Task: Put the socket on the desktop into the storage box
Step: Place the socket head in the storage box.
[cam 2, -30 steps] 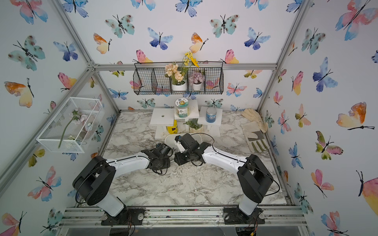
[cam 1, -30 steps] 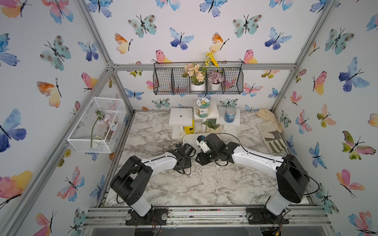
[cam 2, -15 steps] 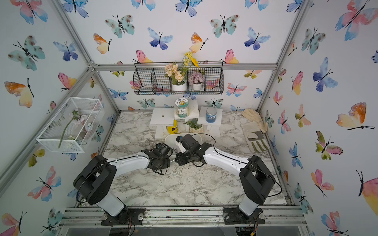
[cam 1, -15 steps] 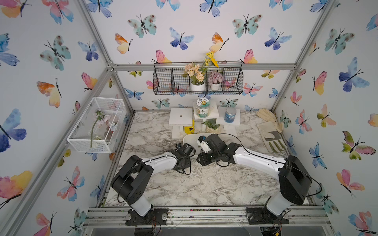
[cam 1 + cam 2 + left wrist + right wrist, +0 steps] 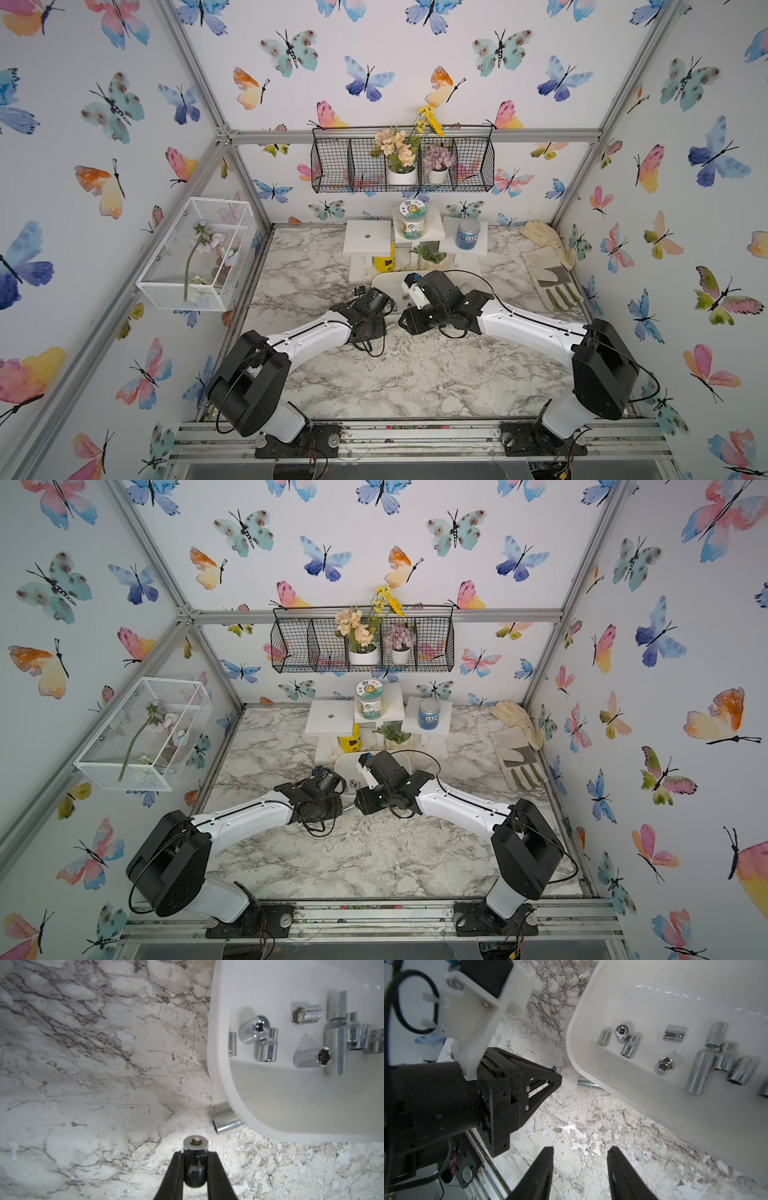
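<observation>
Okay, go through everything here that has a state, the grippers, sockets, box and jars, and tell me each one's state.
Left gripper: shut on held socket.
Right gripper: open, empty.
Box: open-topped, holding boxed sockets.
Loose socket: lying on the desktop, partly under the box rim.
Tall jar: lid on.
Blue jar: lid on.

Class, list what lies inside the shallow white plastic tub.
Chrome sockets, short and long, lie on the white tub's floor. The rest is outside both wrist views and under the right arm in both top views.
</observation>
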